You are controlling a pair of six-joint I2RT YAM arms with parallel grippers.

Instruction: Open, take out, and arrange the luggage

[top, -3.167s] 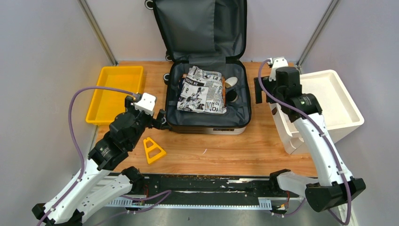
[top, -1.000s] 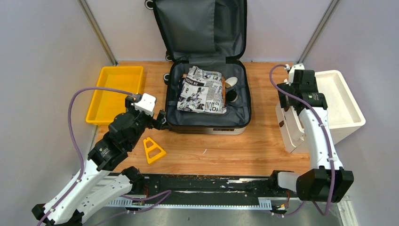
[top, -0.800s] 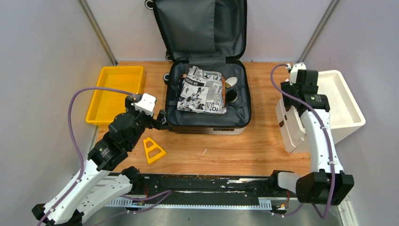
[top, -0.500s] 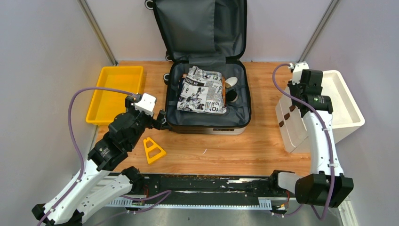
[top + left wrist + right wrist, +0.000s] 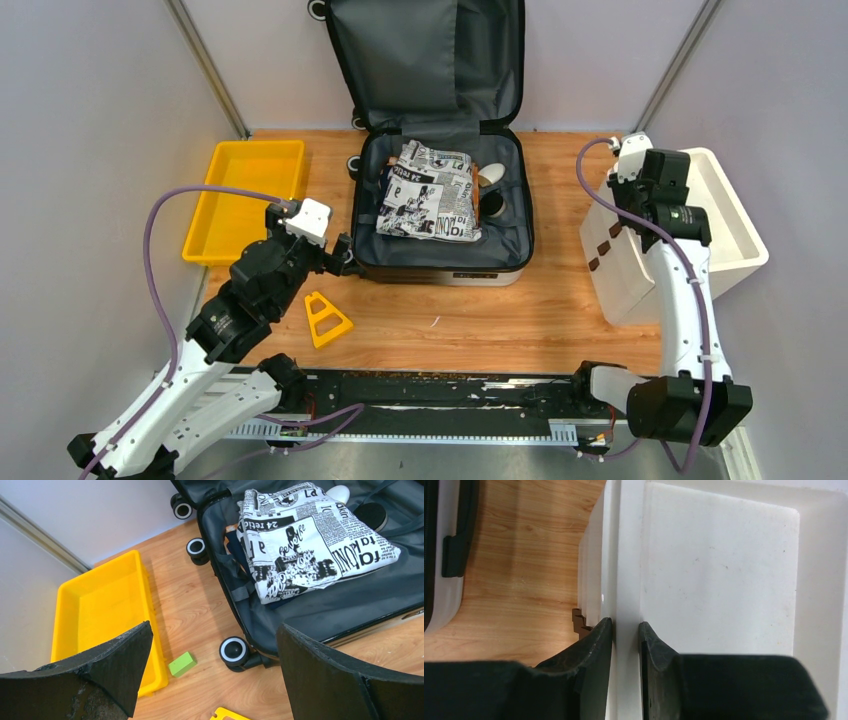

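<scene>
From above, the left arm reaches from its base at the near left corner up and inward, and the left gripper [image 5: 341, 256] hangs just beside the near left corner of the luggage [image 5: 500, 250]. The luggage lies open at the far middle of the table [image 5: 480, 310], lid propped against the back wall, with a newsprint-patterned cloth [image 5: 430, 190] in the base. The right arm stands nearly straight up its side, and the right gripper [image 5: 627, 203] sits on the left rim of the white bin [image 5: 625, 290] at the table's right edge. Bare wood lies between the luggage and the bin, and along the near edge beside a yellow triangular piece [image 5: 327, 318].

The left wrist view shows its fingers [image 5: 110, 670] spread wide, with nothing between them. Below are the yellow tray [image 5: 100, 610], a green block [image 5: 182, 663] just beside it, and a luggage wheel [image 5: 232, 651].

The right wrist view shows the fingers [image 5: 594, 670] pinching the bin's wall, one outside and one inside. Open wood separates the bin from the luggage shell at the left.
</scene>
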